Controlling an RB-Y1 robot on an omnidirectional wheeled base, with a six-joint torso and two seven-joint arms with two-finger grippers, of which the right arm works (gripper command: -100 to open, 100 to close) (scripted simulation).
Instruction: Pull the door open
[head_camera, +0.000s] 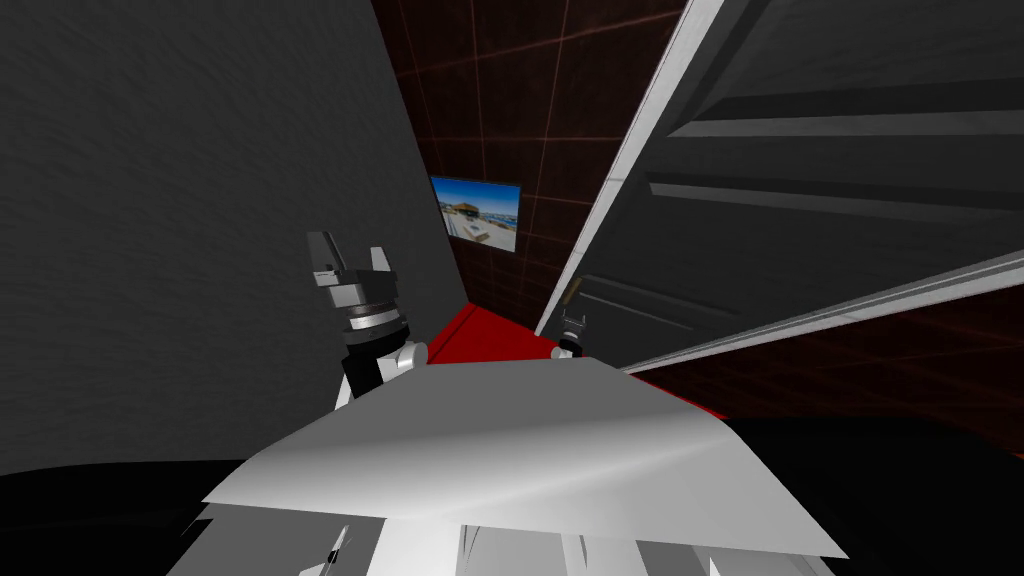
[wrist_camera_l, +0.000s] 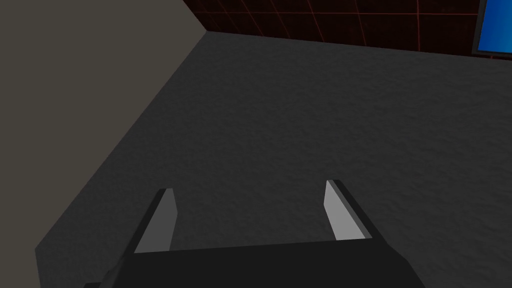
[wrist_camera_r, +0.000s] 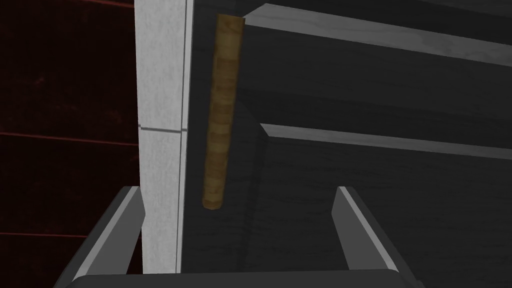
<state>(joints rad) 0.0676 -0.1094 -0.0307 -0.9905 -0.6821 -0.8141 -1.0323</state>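
A dark panelled door (head_camera: 800, 210) with a white frame (head_camera: 640, 150) fills the right of the head view. Its handle (wrist_camera_r: 223, 110) is a brown wood-grained bar standing off the door (wrist_camera_r: 360, 100) close to the white frame edge (wrist_camera_r: 160, 125). My right gripper (wrist_camera_r: 240, 220) is open just short of the handle, whose lower end lies between the fingers, nearer the one by the frame, apart from both. In the head view that gripper (head_camera: 572, 322) is small at the door's edge by the handle (head_camera: 573, 291). My left gripper (head_camera: 350, 262) is raised beside the dark grey wall, open with nothing in it (wrist_camera_l: 248, 215).
A dark grey wall (head_camera: 180, 220) stands close on my left. Ahead is a narrow strip of red floor (head_camera: 480, 335) and a dark red tiled wall (head_camera: 500, 110) with a framed picture (head_camera: 480, 212). More dark red tiled wall (head_camera: 880, 370) runs right of the door frame.
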